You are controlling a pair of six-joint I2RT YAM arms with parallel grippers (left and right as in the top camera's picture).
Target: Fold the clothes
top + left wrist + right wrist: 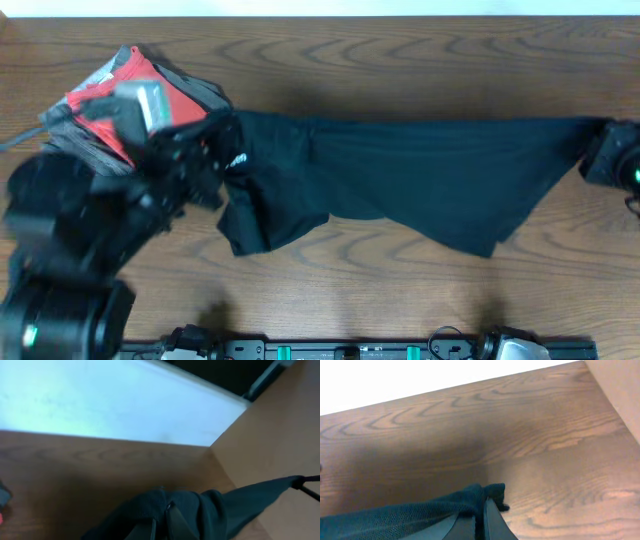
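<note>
The left end effector (161,529) is clamped on a bunched edge of the black shirt (420,175). The right end effector (481,522) pinches the opposite corner near the right end of the counter (400,70). The shirt spans the middle of the counter between them, drawn long from left to right, its lower edge sagging, with a small white mark (237,160) beside the left grip. A pile (110,105) of folded red and grey garments lies behind the left arm (70,210).

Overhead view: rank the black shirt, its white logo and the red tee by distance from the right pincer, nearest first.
1. black shirt: corner in the right pincer, far right.
2. white logo: left of centre, on the shirt.
3. red tee: far left, top.
</note>
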